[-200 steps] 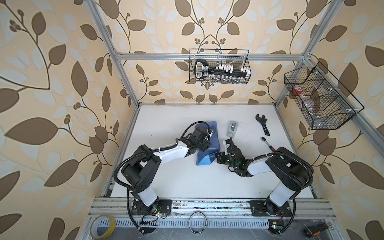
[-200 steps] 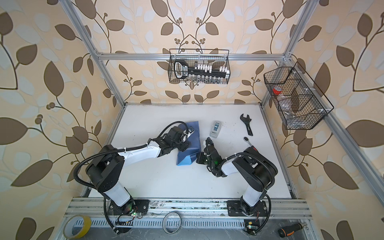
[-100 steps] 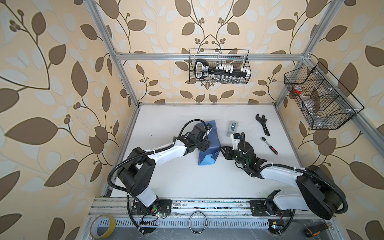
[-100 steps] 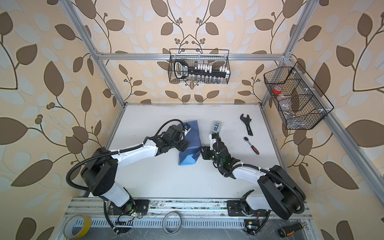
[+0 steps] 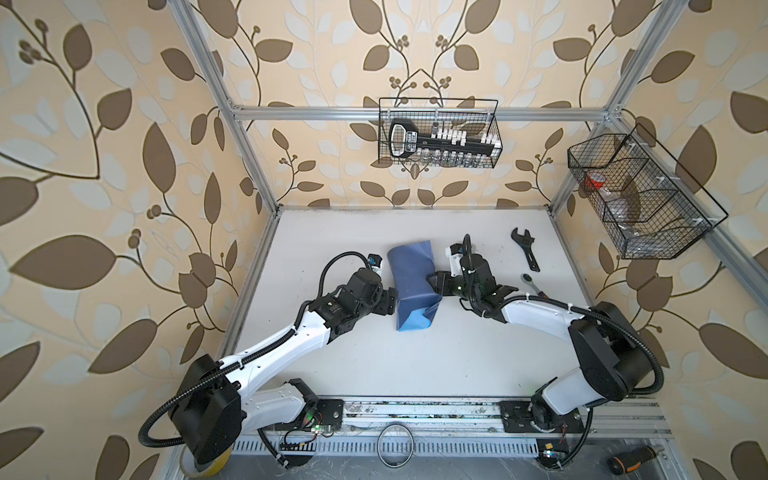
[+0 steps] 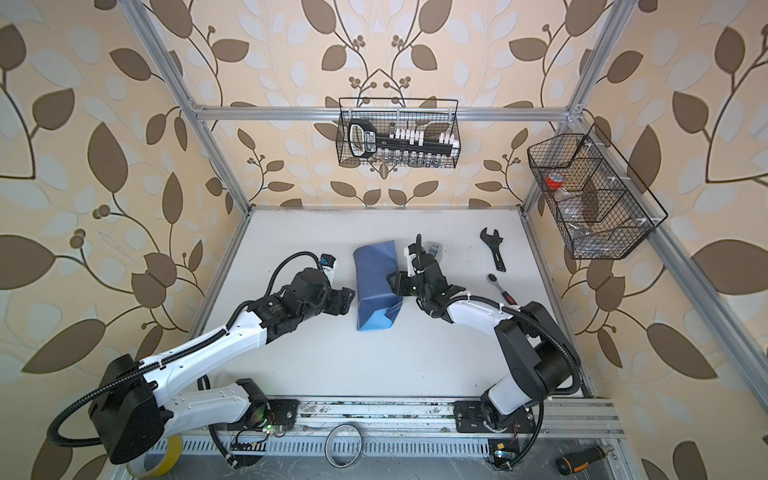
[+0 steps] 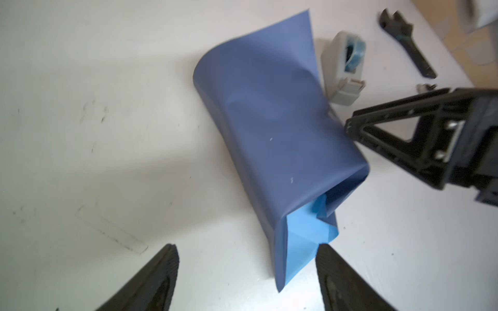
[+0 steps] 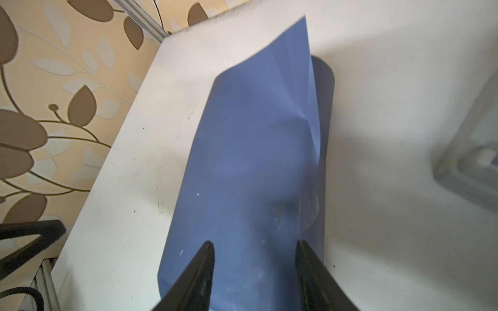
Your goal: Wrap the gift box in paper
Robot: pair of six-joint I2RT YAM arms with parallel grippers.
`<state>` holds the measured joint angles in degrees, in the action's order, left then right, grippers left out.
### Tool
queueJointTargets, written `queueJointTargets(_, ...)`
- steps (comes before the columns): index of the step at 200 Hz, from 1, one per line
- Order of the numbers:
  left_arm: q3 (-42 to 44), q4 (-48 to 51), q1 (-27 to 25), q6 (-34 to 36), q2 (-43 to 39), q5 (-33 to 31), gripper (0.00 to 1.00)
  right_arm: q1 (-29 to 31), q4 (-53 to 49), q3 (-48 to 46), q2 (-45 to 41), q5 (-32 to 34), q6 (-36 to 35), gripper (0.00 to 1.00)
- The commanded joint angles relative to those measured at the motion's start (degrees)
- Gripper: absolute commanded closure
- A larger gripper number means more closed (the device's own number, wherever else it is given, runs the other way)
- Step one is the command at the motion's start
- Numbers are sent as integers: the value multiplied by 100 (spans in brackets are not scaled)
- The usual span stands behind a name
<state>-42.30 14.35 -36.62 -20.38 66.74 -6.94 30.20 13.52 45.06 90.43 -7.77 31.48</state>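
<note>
The paper [image 5: 411, 282] [image 6: 376, 286] lies mid-table, rolled into a dark slate-blue tube. Its light-blue inner face [image 7: 304, 229] shows at the crumpled near end. The gift box is hidden, presumably inside the tube. My left gripper [image 5: 392, 305] [image 7: 246, 250] stands open just left of that near end, with the table and the paper's corner between its fingers. My right gripper [image 5: 434, 282] [image 8: 254, 247] is open against the tube's right side. Its fingertips [image 8: 207, 255] are spread over the blue surface and hold nothing.
A grey-white tape dispenser [image 7: 343, 67] [image 6: 434, 249] stands just behind the right gripper. A black wrench [image 5: 525, 253] and a ratchet [image 5: 536, 286] lie at the right. Wire baskets [image 5: 438, 133] [image 5: 640, 195] hang on the back and right walls.
My right gripper went from shut to open and moved back along the tube's right side. My left gripper came off the top of the paper, toward the front left.
</note>
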Motion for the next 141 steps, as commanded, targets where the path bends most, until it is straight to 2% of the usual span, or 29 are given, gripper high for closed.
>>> queueJointTargets(1, 222, 51, 271, -584, -2, 329, 23, -23, -296, 64, 148, -292, -7, 49)
queueJointTargets(27, 343, -31, 437, -581, 252, 474, 30, -28, -250, -96, 25, -346, 57, 49)
queueJointTargets(63, 486, -282, 445, -595, 492, 562, 31, 22, -183, -321, -271, -494, 30, 49)
queueJointTargets(72, 464, -288, 445, -582, 523, 580, 31, 2, -339, -407, -475, -268, -57, 49)
queueJointTargets(94, 380, -224, 446, -581, 317, 443, 30, -31, -858, -756, -1201, 747, -353, 47)
queueJointTargets(108, 362, -344, 437, -540, 46, 294, 30, -30, -931, -1076, -1603, 1004, -374, 46)
queueJointTargets(119, 319, -577, 439, -388, -69, 285, 30, 24, -768, -1366, -1793, 928, -265, 50)
queueJointTargets(141, -166, -874, 438, -129, 262, 510, 30, 388, -114, -1819, -1844, 857, -136, 71)
